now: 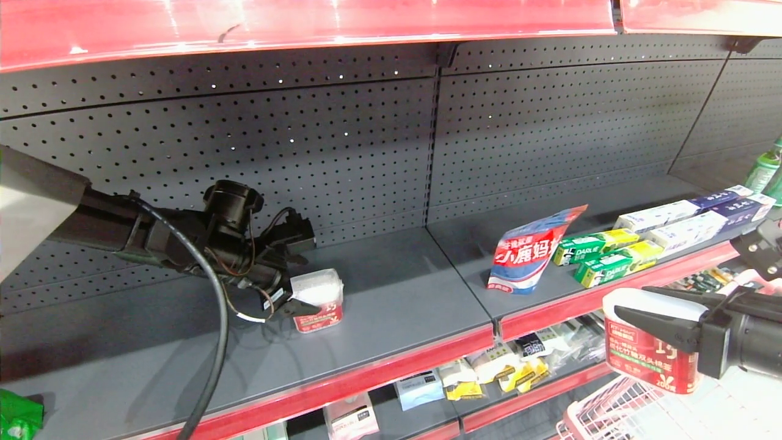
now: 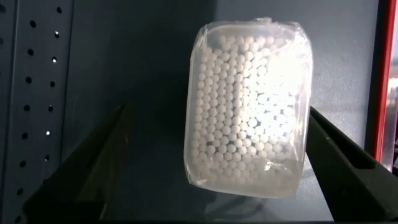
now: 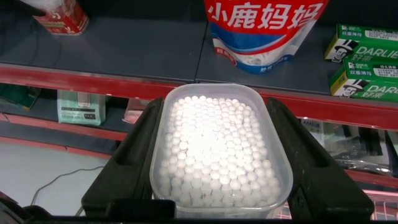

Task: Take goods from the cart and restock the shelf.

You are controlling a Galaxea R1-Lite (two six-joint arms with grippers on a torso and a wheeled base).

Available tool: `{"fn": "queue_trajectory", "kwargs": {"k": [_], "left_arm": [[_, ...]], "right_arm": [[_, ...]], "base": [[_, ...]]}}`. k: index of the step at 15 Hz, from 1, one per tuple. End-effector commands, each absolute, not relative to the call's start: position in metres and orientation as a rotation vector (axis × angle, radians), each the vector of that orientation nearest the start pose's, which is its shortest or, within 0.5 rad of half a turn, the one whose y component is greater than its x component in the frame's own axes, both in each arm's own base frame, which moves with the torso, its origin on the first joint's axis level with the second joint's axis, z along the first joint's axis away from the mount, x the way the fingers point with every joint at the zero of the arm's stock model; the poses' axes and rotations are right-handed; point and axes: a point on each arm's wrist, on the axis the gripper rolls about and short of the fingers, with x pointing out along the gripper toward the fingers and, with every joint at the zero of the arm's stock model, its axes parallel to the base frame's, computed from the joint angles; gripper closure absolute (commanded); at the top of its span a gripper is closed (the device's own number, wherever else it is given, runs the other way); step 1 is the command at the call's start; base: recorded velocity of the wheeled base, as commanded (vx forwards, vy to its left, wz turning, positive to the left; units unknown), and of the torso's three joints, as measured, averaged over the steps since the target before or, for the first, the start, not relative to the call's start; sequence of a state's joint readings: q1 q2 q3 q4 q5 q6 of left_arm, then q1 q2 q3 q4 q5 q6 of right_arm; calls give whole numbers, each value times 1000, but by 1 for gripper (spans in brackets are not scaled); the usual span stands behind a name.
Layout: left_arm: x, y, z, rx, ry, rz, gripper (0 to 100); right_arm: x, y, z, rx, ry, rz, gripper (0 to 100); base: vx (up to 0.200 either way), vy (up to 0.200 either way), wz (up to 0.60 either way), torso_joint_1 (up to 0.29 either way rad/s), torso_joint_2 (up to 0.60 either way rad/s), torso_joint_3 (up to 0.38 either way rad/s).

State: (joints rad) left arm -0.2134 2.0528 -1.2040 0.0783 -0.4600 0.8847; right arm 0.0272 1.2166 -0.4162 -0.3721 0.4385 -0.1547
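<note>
Plastic swab box [image 3: 219,155] in R gripper [image 3: 214,112].

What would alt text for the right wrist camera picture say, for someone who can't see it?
The right claw grips a clear tub of cotton swabs, white tips facing the camera. Beyond it, a dark shelf holds a red-and-blue pouch and green boxes.

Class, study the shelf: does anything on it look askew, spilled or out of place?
The red and blue pouch on the shelf leans to one side rather than standing straight. The green boxes beside it lie parallel to each other, roughly in line with the edge. Nothing looks spilled or damaged.
</note>
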Motion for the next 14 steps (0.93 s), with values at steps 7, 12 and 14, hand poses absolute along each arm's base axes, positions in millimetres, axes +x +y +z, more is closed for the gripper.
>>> {"fn": "queue_trajectory", "kwargs": {"k": [7, 12, 14], "left_arm": [[363, -91, 100, 671, 599, -996, 0], [365, -102, 102, 673, 586, -1010, 0], [365, -102, 101, 672, 589, -1011, 0]], "right_arm": [[162, 14, 165, -59, 395, 492, 100], [163, 14, 165, -59, 395, 492, 100], [163, 14, 165, -60, 393, 492, 100]], "base": [[0, 0, 0, 0, 0, 0], [0, 0, 0, 0, 0, 0], [0, 0, 0, 0, 0, 0]]}}
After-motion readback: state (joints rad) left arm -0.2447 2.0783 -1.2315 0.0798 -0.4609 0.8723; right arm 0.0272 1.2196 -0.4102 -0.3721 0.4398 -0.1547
